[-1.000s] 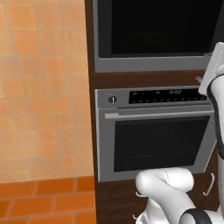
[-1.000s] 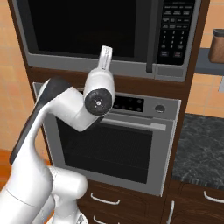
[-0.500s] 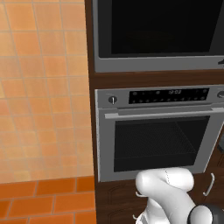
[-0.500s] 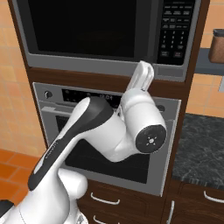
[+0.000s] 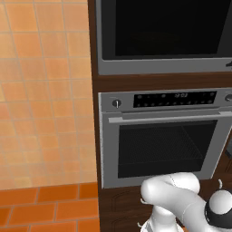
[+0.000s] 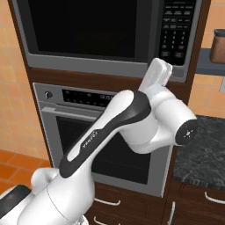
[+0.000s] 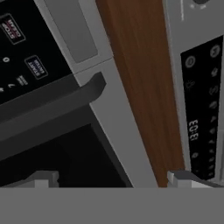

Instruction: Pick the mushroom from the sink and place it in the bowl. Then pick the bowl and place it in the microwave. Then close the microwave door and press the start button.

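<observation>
Now arm lower and farther right across the oven (image 6: 57, 127).

To your right, the dark speckled stone counter (image 6: 203, 145) adjoins the brown wood cabinet column (image 6: 200, 66); below lies the orange tiled floor (image 5: 45, 208); a brown canister (image 6: 217, 46) sits on a grey shelf (image 6: 210, 67).

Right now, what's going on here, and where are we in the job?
The arm is raised in front of the microwave, whose microwave door looks shut. Nothing can be made out through its dark glass. The gripper is open and holds nothing. In the hand view it points at the lower edge of the keypad, above the oven. My guess is that pressing start is the step left.
</observation>
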